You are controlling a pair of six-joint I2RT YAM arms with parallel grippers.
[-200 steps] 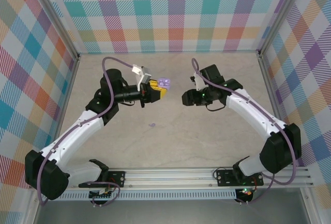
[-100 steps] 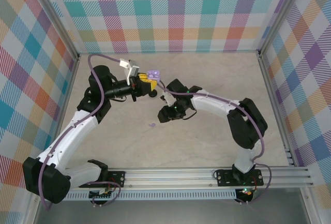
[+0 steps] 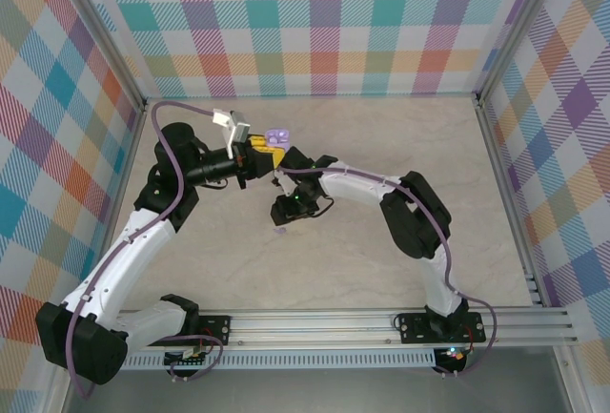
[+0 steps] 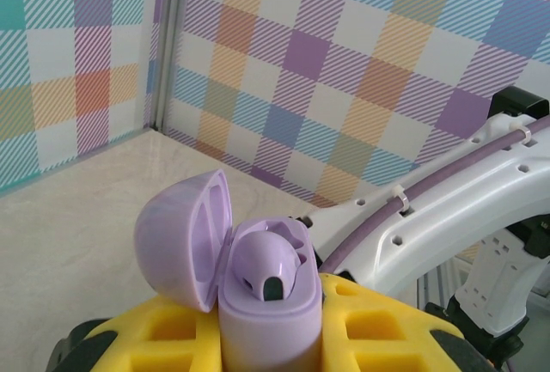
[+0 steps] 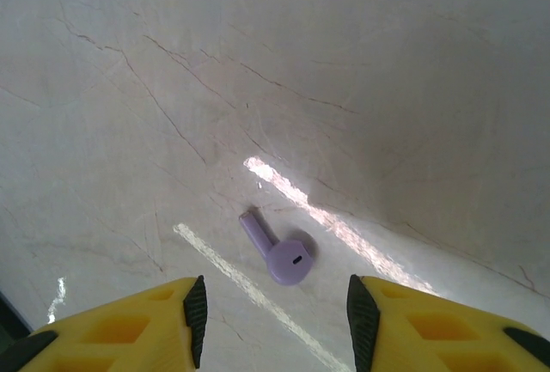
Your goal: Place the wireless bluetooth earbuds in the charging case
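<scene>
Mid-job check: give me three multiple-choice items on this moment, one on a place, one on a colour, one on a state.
1. The charging case in the left tool is: A black; B lilac; C white.
2. The loose earbud lies: A inside the case; B on the table below the right tool; C in the left tool.
3. The case lid is: A shut; B missing; C open.
Answers: B, the left wrist view shows lilac; B, it rests on the table under the open right tool; C, it is swung back.
</scene>
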